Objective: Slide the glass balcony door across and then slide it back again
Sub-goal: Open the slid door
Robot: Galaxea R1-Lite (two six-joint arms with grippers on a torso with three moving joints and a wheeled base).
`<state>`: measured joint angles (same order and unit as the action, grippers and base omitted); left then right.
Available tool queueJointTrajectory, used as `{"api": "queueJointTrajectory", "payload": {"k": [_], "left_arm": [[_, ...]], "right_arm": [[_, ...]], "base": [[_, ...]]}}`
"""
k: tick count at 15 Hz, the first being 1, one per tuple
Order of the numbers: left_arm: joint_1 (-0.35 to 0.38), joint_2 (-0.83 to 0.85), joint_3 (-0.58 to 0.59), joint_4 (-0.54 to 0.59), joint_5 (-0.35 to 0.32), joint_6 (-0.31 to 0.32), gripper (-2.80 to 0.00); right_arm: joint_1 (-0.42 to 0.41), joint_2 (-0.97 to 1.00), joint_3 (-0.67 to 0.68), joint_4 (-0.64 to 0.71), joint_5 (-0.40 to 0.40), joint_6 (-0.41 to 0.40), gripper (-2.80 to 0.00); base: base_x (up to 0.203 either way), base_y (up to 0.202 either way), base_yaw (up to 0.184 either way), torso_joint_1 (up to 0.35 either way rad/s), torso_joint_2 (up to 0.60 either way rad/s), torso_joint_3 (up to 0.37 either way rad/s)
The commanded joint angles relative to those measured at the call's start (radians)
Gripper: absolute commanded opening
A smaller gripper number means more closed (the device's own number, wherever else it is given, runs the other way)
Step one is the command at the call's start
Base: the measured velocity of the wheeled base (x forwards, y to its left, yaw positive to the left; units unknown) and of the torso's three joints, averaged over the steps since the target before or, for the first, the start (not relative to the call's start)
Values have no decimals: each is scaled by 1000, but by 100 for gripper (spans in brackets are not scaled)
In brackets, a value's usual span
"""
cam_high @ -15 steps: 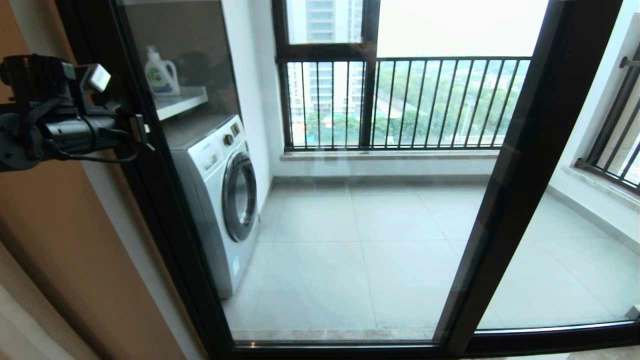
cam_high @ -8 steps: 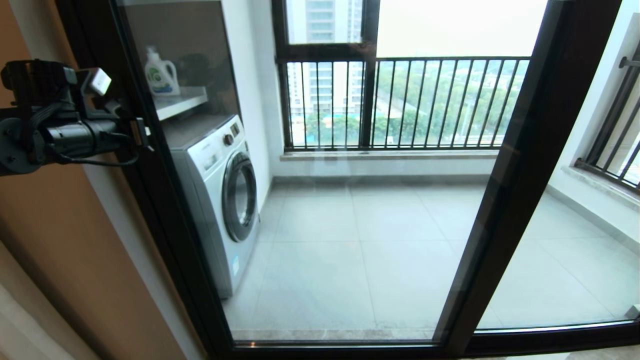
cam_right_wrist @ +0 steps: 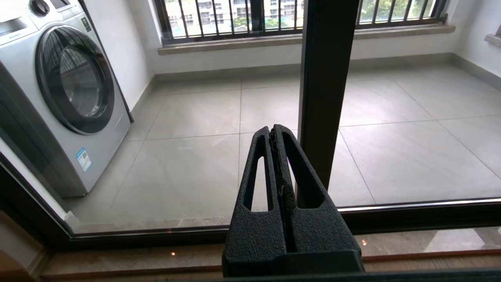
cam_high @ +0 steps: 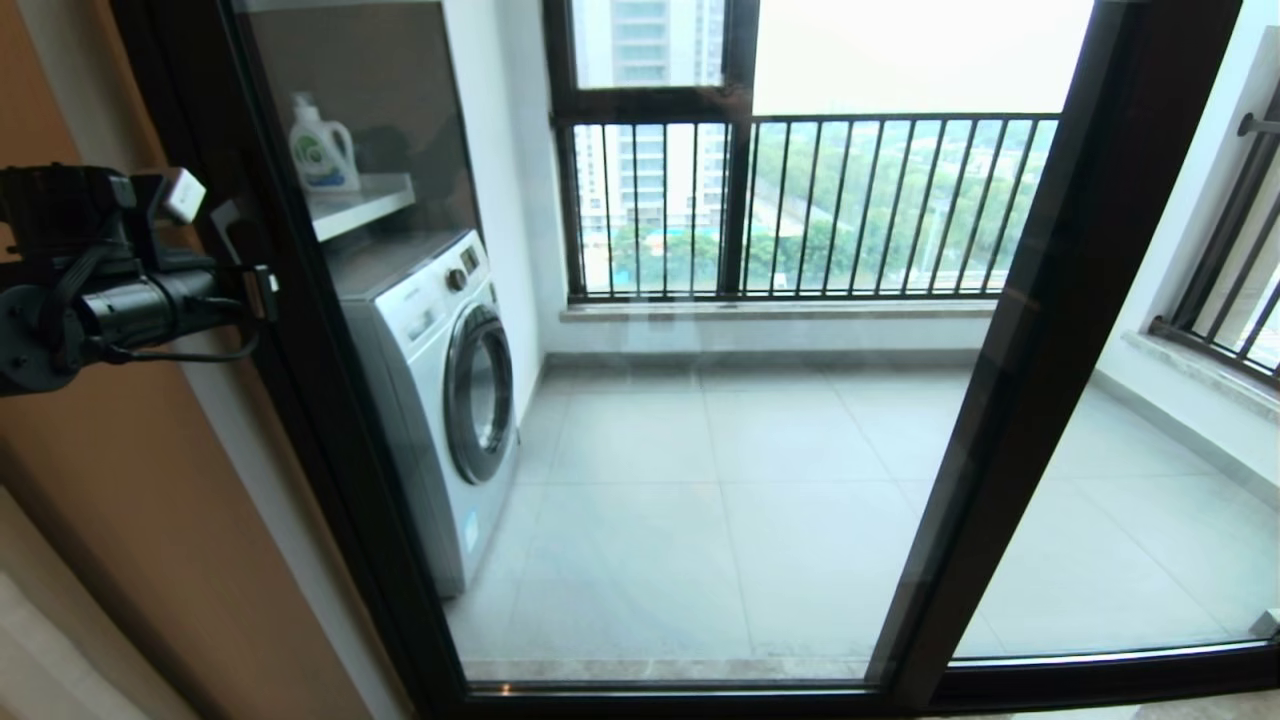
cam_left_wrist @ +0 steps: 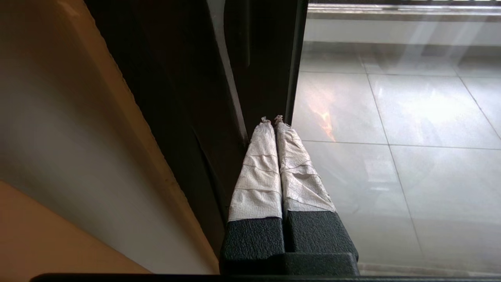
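Detergent bottle (cam_high: 322, 145) on shelf (cam_high: 362, 204) behind glass balcony door (cam_high: 640, 420)

The glass balcony door (cam_high: 640, 400) stood closed, its left upright against the jamb. The left gripper (cam_high: 262, 290) sat raised at that upright, touching the dark frame. Behind the glass, a washing machine (cam_high: 440, 390) stood under a shelf carrying a detergent bottle (cam_high: 322, 145). A barred railing (cam_high: 800, 205) ran beyond.

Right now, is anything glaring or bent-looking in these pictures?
Head view: the sky is washed out white and the glass balcony door frame leans, bowed. Left wrist view: an orange glint on the glass by the right pincer; the wall beside is dim and soft.
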<state>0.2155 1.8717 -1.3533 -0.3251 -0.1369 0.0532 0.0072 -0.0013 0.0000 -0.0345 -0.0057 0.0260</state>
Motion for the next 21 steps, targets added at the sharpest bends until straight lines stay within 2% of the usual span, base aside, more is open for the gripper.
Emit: {"api": "queueJointTrajectory", "payload": {"k": [1,8,10,13,17,21], "left_arm": [[11,1,8,-6,0,0,-280],[25,-31,16,-5,-8,-5,-280],[0,-60,50,-6,-11,-6,-280],[-34,-72,37,-7,-10,-10,-280],[-39,-122,53,-6,-13,-38,-280],[20,-132,65,-10,-35,-38,-280]], "right_arm": [[0,0,12,-1,0,0,-280],[0,1,12,-1,0,0,-280],[0,0,12,-1,0,0,-280],[0,1,12,-1,0,0,-280],[0,1,12,-1,0,0,-280],[0,1,12,-1,0,0,-280]], "base": [[0,0,0,0,0,0],[0,0,0,0,0,0],[0,0,0,0,0,0],[0,0,0,0,0,0],[0,0,0,0,0,0],[0,0,0,0,0,0]]}}
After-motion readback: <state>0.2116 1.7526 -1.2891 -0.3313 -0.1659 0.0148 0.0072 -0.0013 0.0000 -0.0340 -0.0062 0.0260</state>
